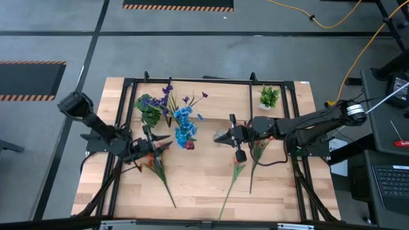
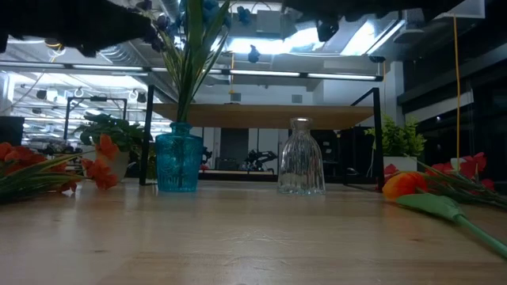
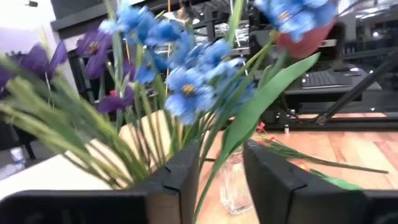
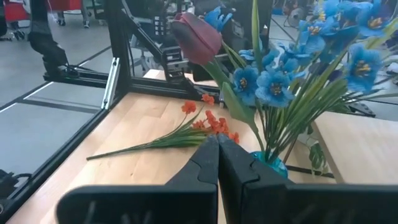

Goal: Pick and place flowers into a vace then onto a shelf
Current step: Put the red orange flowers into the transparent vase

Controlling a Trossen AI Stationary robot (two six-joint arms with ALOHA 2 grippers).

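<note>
A blue glass vase (image 2: 177,162) stands on the table and holds blue flowers (image 1: 184,124) and a dark red bud (image 4: 196,37) on a long green stem. A clear vase (image 2: 301,168) stands to its right, with the shelf (image 2: 261,115) behind and above both. More flowers lie flat on the table: an orange spray (image 1: 153,163), an orange bud (image 1: 239,167) and a red spray (image 1: 259,150). My left gripper (image 1: 163,142) is open, just left of the blue vase. The bud's stem (image 3: 214,168) shows in its gap, apart from the fingers. My right gripper (image 4: 217,155) hovers shut and empty, right of that vase.
Two small potted plants stand at the back, one (image 1: 150,110) beside the blue vase and one (image 1: 269,97) at the far right. Purple blooms (image 1: 172,96) rise behind the blue ones. A black frame (image 1: 128,89) borders the table. Bare wood lies at the near middle (image 1: 198,191).
</note>
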